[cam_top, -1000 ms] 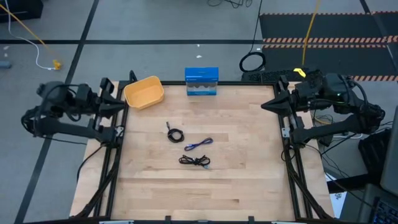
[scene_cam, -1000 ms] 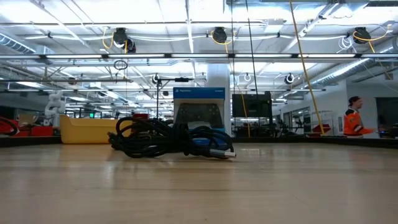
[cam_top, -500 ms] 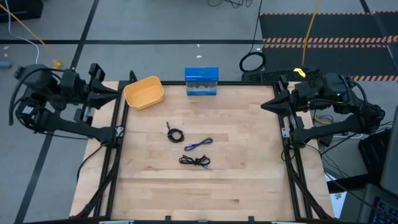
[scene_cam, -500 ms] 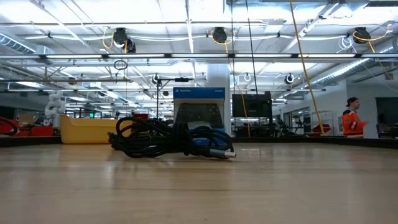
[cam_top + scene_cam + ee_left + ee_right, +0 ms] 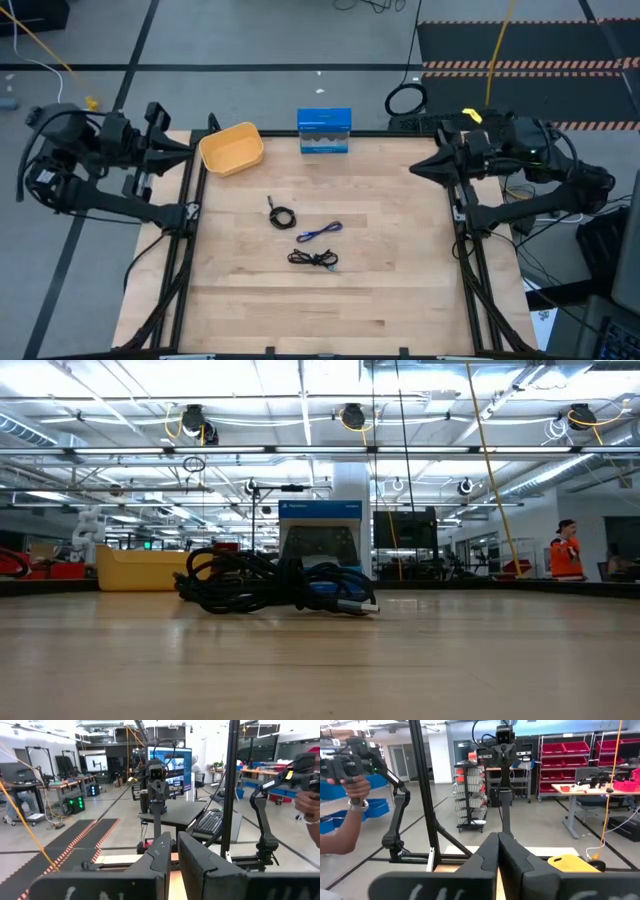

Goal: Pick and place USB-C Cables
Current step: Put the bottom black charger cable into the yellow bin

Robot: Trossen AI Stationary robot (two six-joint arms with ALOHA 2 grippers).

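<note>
While both arms are hanging back at the side edges of the desk (image 5: 400,300), nothing is being carried, so I take the work to be at its very start. The left gripper (image 5: 185,152) is sitting past the left edge near the far corner, its jaws standing slightly parted and empty; the right gripper (image 5: 420,170) is pointing in over the right edge, jaws closed together and empty. The yellow bin (image 5: 231,147) and a blue box (image 5: 324,130) are waiting along the far edge. All three USB-C Cables (image 5: 312,259) are lying mid-desk, close together. Next, I'd guess, one arm is needing to reach in, open wide above a bundle and drop onto it.
</note>
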